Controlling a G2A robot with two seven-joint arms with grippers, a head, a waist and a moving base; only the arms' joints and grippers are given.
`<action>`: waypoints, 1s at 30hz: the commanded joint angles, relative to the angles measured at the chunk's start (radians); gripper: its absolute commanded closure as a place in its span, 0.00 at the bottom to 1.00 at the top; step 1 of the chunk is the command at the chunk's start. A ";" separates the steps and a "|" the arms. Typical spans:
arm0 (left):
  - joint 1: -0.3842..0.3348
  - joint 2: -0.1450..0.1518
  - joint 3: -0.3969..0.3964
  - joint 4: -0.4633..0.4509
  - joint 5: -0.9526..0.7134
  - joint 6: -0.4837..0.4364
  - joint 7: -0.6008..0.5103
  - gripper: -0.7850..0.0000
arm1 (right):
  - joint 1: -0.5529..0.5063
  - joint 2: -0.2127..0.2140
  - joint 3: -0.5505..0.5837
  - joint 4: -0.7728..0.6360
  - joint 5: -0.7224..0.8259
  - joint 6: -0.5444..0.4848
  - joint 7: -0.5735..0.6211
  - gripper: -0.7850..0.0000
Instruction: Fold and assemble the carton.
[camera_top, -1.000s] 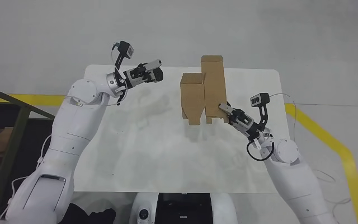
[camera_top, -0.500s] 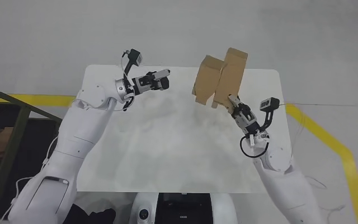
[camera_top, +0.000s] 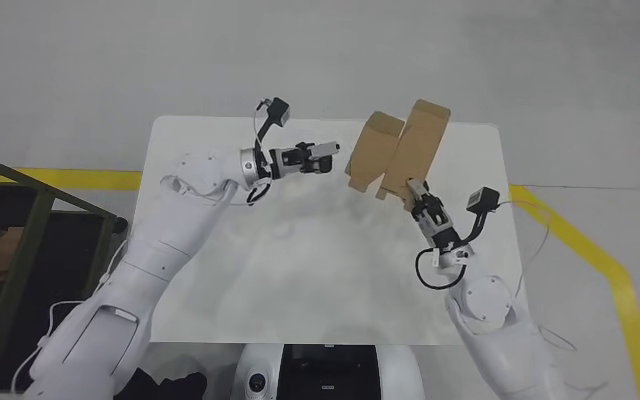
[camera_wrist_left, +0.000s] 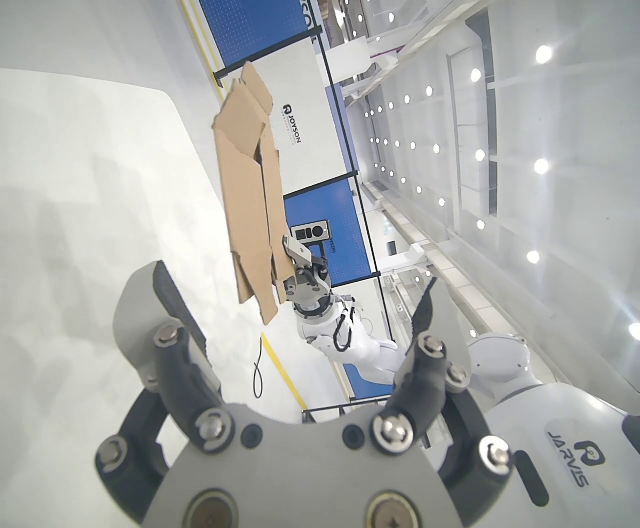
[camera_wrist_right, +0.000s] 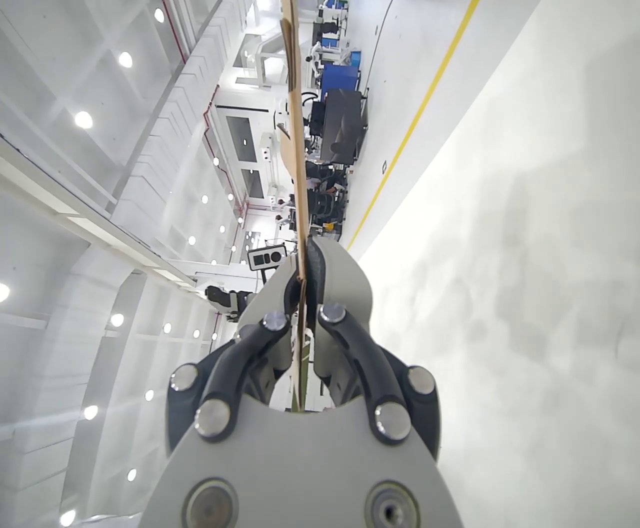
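Observation:
The flat brown carton (camera_top: 398, 148) is held up off the white table (camera_top: 300, 270), tilted, over its far right part. My right gripper (camera_top: 413, 189) is shut on the carton's lower edge; in the right wrist view the cardboard (camera_wrist_right: 296, 150) runs edge-on between the pinched fingers (camera_wrist_right: 340, 280). My left gripper (camera_top: 326, 152) hangs open in the air to the carton's left, a short gap away, pointing at it. In the left wrist view the carton (camera_wrist_left: 247, 200) stands ahead of the spread fingers (camera_wrist_left: 170, 305), with its flaps partly loose.
The table's far right corner (camera_top: 490, 130) lies to the right of the carton. A yellow floor line (camera_top: 580, 240) runs beyond the table's right edge. A dark frame (camera_top: 30, 210) stands at the left.
The right gripper has tilted the carton toward the far right. The left gripper has moved right, closing in on the carton.

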 joint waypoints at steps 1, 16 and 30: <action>-0.004 -0.005 0.014 0.003 0.018 -0.007 0.012 0.00 | 0.001 -0.001 -0.001 -0.002 -0.003 0.008 0.014 1.00; -0.013 -0.041 0.102 0.025 0.160 -0.074 0.098 0.00 | 0.010 -0.013 -0.006 0.022 0.057 0.008 0.103 1.00; 0.001 -0.047 0.084 0.030 0.178 -0.065 0.109 1.00 | 0.002 -0.023 -0.004 0.024 0.049 0.010 0.105 1.00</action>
